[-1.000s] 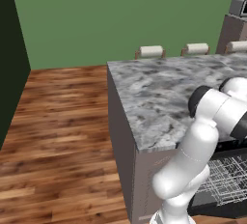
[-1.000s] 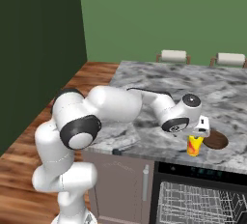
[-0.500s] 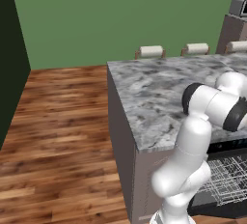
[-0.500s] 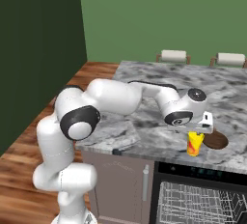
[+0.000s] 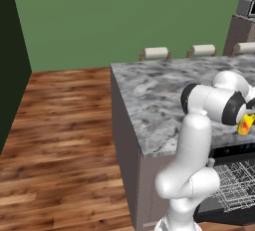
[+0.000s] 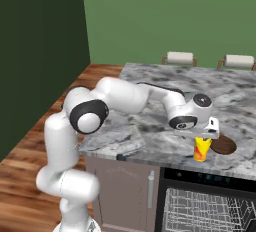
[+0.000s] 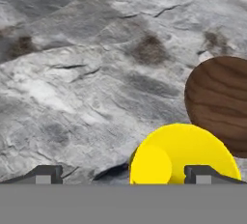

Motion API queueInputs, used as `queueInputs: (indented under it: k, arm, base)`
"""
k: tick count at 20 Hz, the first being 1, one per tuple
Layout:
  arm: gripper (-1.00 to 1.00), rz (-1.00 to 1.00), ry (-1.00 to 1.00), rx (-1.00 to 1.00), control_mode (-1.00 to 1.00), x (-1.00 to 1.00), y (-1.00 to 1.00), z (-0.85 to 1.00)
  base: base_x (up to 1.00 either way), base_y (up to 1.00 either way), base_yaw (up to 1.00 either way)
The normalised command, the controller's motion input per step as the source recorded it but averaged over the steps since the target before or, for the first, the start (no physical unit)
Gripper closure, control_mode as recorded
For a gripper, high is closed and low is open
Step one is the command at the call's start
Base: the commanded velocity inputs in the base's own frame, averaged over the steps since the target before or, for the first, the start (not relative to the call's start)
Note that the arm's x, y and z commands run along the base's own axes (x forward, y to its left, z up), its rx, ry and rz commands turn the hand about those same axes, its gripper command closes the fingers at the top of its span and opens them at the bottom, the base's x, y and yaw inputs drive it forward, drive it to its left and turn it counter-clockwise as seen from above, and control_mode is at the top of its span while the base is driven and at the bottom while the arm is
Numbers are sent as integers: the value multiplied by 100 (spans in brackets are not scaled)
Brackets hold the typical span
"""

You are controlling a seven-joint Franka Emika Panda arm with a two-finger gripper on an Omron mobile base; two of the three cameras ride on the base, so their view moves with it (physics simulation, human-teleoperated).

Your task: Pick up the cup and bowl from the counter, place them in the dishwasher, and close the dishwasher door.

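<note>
The gripper (image 6: 204, 135) hangs wide open just above the yellow cup (image 6: 201, 148), holding nothing. The cup stands on the counter (image 6: 150, 131), beside the brown bowl (image 7: 222, 100), maybe touching it.

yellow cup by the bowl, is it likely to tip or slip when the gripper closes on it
The cup stands upright, taller than wide, so an off-centre push could probably tip it. It looks smooth, so may slip. The bowl sits close, likely limiting room; the gripper is open above the cup.
</note>
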Motion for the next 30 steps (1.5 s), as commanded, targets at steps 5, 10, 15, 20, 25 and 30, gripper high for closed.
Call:
queueInputs:
  k: [5,10,15,20,25,30]
  arm:
    - [-100,0,0,-6,-100,16,-7,-2]
    - [-100,0,3,-2,-100,21,-7,-35]
    - [-100,1,5,0,-100,19,-2,-51]
    - [100,0,0,0,-100,4,-2,-19]
    - [100,0,0,0,-100,0,-8,0]
    - [100,0,-10,-1,-100,-59,2,-1]
  base:
    - [0,0,0]
    - [0,0,0]
    - [0,0,0]
    - [0,0,0]
    - [0,0,0]
    - [0,0,0]
